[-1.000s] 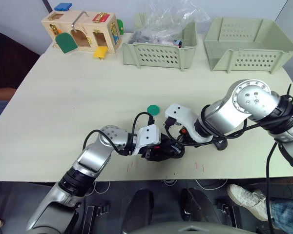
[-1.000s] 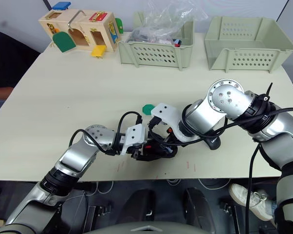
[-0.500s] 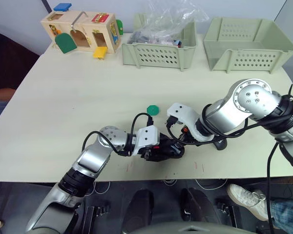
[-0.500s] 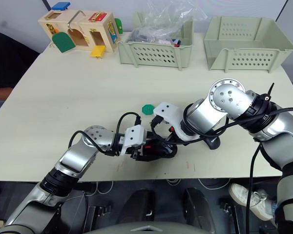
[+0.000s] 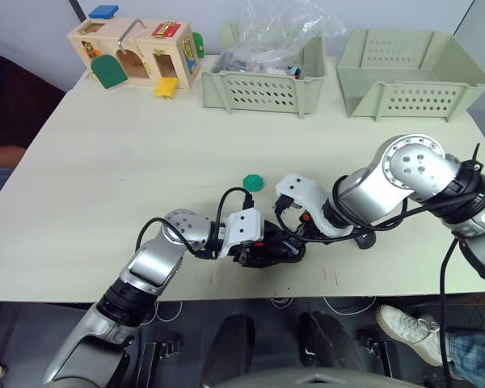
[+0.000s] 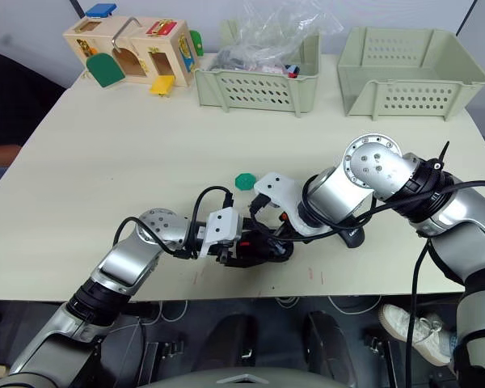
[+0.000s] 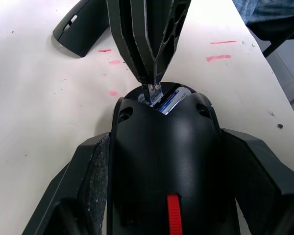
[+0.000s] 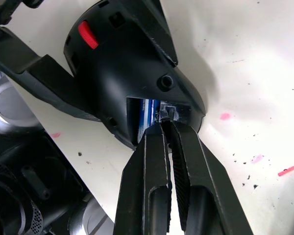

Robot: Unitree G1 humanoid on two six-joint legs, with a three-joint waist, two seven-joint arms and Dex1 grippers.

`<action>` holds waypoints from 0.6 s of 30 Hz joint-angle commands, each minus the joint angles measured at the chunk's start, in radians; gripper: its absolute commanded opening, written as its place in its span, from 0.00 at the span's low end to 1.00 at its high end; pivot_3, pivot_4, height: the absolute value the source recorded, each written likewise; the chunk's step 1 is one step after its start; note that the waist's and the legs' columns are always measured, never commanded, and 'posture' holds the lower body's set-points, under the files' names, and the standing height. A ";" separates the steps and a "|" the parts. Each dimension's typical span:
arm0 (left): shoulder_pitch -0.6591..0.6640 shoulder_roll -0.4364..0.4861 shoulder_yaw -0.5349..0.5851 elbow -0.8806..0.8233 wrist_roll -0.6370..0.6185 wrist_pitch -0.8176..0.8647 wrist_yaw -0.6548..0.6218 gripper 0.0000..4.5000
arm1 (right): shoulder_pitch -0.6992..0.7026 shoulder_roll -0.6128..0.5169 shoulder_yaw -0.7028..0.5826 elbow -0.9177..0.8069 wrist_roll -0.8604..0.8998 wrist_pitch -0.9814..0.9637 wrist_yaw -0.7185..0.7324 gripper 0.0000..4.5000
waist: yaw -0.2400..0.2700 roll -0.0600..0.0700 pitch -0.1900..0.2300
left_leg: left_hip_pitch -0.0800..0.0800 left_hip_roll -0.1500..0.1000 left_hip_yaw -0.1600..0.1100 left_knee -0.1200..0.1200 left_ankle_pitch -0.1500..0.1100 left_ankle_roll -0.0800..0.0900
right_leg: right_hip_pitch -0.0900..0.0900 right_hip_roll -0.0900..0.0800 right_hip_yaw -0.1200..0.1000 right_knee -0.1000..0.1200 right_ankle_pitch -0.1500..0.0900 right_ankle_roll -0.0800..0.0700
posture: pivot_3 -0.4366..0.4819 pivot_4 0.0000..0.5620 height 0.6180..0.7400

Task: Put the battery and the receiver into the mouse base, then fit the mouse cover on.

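Mouse base (image 7: 164, 161) sits near the table's (image 5: 105, 178) front edge, clamped between the left gripper's (image 7: 164, 196) fingers. Battery (image 8: 146, 116), blue end showing, lies in the base's open compartment. Right gripper (image 8: 167, 128), fingers pressed together, pinches a small metallic piece, probably the receiver (image 7: 154, 93), at the compartment mouth. Mouse cover (image 7: 83, 27) lies on the table just beyond, apart from the base. Green disc (image 5: 252, 181) nearby.

The pale cream surface (image 5: 129, 170) carries a wooden latch-board toy house (image 5: 137, 50) at its far left corner, two pale green plastic baskets (image 5: 267, 81) (image 5: 412, 73) along the far edge, a flat green disc (image 5: 252, 181) mid-table, and near the front edge the black oval mouse base (image 7: 164, 161) and the glossy black mouse cover (image 7: 83, 29), with red marks (image 7: 220, 58) nearby.
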 commanded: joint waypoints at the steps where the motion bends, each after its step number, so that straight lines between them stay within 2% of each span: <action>1: 0.020 0.005 -0.018 0.027 0.037 0.017 0.015 0.64 | 0.005 0.007 -0.016 -0.003 -0.008 0.005 -0.001 0.00 | 0.000 0.000 0.000 | 0.000 0.000 0.000 0.000 0.000 0.000 | 0.000 0.000 0.000 0.000 0.000 0.000 | 0.48 0.27 1.00; 10: 0.018 0.003 -0.019 0.024 0.039 0.020 0.016 0.64 | 0.029 0.017 -0.016 -0.003 -0.034 0.014 -0.008 0.00 | -0.001 0.000 0.000 | 0.000 0.000 0.000 0.000 0.000 0.000 | 0.000 0.000 0.000 0.000 0.000 0.000 | 0.48 0.27 1.00; 18: 0.021 0.003 -0.018 0.014 0.037 0.028 0.018 0.64 | -0.003 0.058 0.010 0.008 -0.040 0.046 -0.026 0.00 | -0.003 0.000 -0.001 | 0.001 0.000 0.000 0.000 0.000 0.000 | 0.001 0.000 0.000 0.000 0.000 0.000 | 0.48 0.27 1.00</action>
